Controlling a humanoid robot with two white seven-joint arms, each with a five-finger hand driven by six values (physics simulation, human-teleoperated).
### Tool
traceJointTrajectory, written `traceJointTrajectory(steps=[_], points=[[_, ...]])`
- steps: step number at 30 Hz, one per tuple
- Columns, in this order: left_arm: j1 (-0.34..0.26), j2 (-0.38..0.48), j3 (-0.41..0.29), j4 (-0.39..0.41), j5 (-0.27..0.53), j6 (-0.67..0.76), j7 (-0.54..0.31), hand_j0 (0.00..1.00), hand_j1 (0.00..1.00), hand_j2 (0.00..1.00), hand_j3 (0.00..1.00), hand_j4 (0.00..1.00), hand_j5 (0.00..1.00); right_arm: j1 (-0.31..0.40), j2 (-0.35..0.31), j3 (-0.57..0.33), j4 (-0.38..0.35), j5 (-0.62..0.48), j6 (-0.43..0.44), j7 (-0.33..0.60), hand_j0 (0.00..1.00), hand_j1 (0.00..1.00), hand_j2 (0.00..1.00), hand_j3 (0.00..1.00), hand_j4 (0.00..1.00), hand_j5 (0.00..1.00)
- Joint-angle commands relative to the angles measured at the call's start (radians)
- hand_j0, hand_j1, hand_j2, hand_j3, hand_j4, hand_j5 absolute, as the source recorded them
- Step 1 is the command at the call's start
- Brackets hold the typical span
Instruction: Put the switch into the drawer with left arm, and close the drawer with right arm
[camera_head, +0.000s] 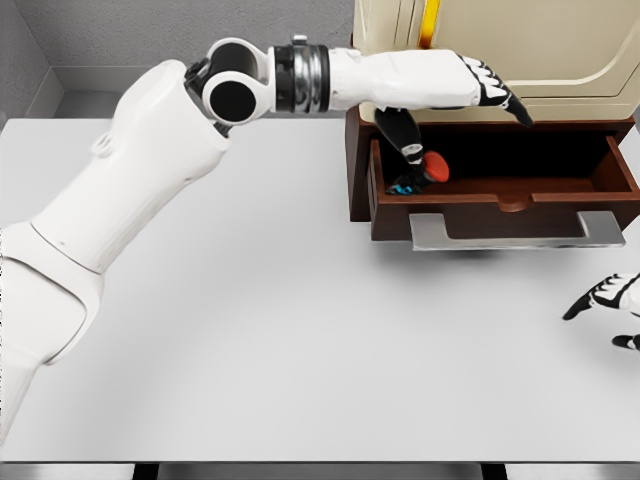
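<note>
The switch (428, 170), a small object with a red knob and a blue-black base, lies inside the open brown drawer (500, 205) at its left end. My left hand (468, 125) hovers over the drawer. Its fingers (505, 98) stretch out flat to the right, while the thumb (405, 135) points down and reaches the switch's top. Nothing is clasped in that hand. My right hand (605, 295) shows only partly at the right edge, low over the table, with its fingers relaxed and holding nothing.
The drawer is pulled out toward me, with a flat silver handle (515, 232) across its front. A cream cabinet (520, 45) sits on top of the drawer housing. The grey table (300, 330) spreads in front, with a wall behind.
</note>
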Motion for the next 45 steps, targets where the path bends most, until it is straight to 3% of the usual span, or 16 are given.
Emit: traceJointTrajectory(steps=[1,6,15,17,19,20,21,23,24,25,28,30,31,34,37,45], points=[[0.000,-0.042,-0.019,-0.005,0.007,0.004,0.001,0.93,0.93,0.93,0.93,0.93,0.93,-0.002,0.001,-0.019,0.000,-0.020,0.003,0.000,0.62,0.62,0.62,0.62,0.62,0.62],[0.000,-0.082,-0.052,-0.001,-0.022,0.004,0.001,0.94,0.94,0.94,0.94,0.94,0.94,-0.002,0.003,-0.034,0.000,-0.057,0.003,0.000,0.63,0.63,0.63,0.63,0.63,0.63],[-0.037,-0.032,-0.056,-0.022,-0.010,0.004,0.010,0.99,0.99,0.99,0.99,0.99,0.99,-0.002,0.004,-0.057,0.000,-0.100,0.003,0.000,0.63,0.63,0.63,0.63,0.63,0.63],[-0.060,0.068,-0.056,-0.135,0.105,0.004,0.011,1.00,1.00,1.00,1.00,1.00,1.00,-0.002,0.004,-0.056,0.000,-0.100,0.003,0.000,0.64,0.64,0.64,0.64,0.64,0.64],[-0.067,0.231,-0.056,-0.327,0.244,0.004,0.045,1.00,1.00,1.00,1.00,1.00,1.00,0.000,0.004,-0.056,0.000,-0.098,0.003,0.000,0.65,0.65,0.65,0.65,0.65,0.65],[-0.095,0.385,-0.068,-0.459,0.324,0.004,0.112,1.00,1.00,1.00,1.00,1.00,1.00,0.000,0.004,-0.056,0.000,-0.098,0.003,0.000,0.67,0.67,0.67,0.67,0.67,0.67],[-0.115,0.542,-0.110,-0.588,0.364,0.004,0.211,0.99,0.99,0.99,0.99,0.99,0.99,0.011,0.004,-0.056,0.000,-0.100,0.003,0.000,0.67,0.67,0.67,0.67,0.67,0.67],[-0.179,0.672,-0.338,-0.626,0.534,0.004,0.260,0.98,0.98,0.98,0.98,0.98,0.98,0.017,0.004,-0.056,0.000,-0.100,0.003,0.000,0.68,0.68,0.68,0.68,0.68,0.68],[-0.271,0.668,-0.429,-0.633,0.541,0.004,0.252,0.99,0.99,0.99,0.99,0.99,0.99,0.017,0.003,-0.056,0.000,-0.100,0.003,0.000,0.68,0.68,0.68,0.68,0.68,0.68],[-0.316,0.639,-0.455,-0.639,0.521,0.004,0.216,0.99,0.99,0.99,0.99,0.99,0.99,0.021,0.003,-0.056,0.000,-0.100,0.003,0.000,0.68,0.68,0.68,0.68,0.68,0.68],[-0.318,0.605,-0.515,-0.633,0.562,0.042,0.174,0.99,0.99,0.99,0.99,0.99,0.99,0.031,0.004,-0.053,0.000,-0.100,0.003,0.000,0.68,0.68,0.68,0.68,0.68,0.68],[-0.314,0.640,-0.527,-0.631,1.054,0.300,-0.036,0.99,0.99,0.99,0.99,0.99,0.99,0.031,0.003,-0.053,0.000,-0.100,0.003,0.000,0.68,0.68,0.68,0.68,0.68,0.68],[-0.316,0.642,-0.521,-0.633,1.136,0.412,-0.036,0.99,0.99,0.99,0.99,0.99,0.99,0.031,0.001,-0.054,0.000,-0.100,0.003,0.000,0.69,0.69,0.69,0.69,0.69,0.69],[-0.318,0.631,-0.509,-0.643,1.222,0.599,-0.036,1.00,1.00,1.00,1.00,1.00,1.00,0.031,0.001,-0.051,0.000,-0.100,0.003,0.000,0.69,0.69,0.69,0.69,0.69,0.69],[-0.319,0.605,-0.426,-0.649,1.331,0.823,-0.036,1.00,1.00,1.00,1.00,1.00,1.00,0.032,0.001,-0.049,0.000,-0.100,0.003,0.000,0.69,0.69,0.69,0.69,0.69,0.69],[-0.314,0.564,-0.429,-0.662,1.334,0.963,0.045,1.00,1.00,1.00,1.00,1.00,1.00,0.046,0.001,-0.048,0.000,-0.100,0.003,0.000,0.69,0.69,0.69,0.69,0.69,0.69]])
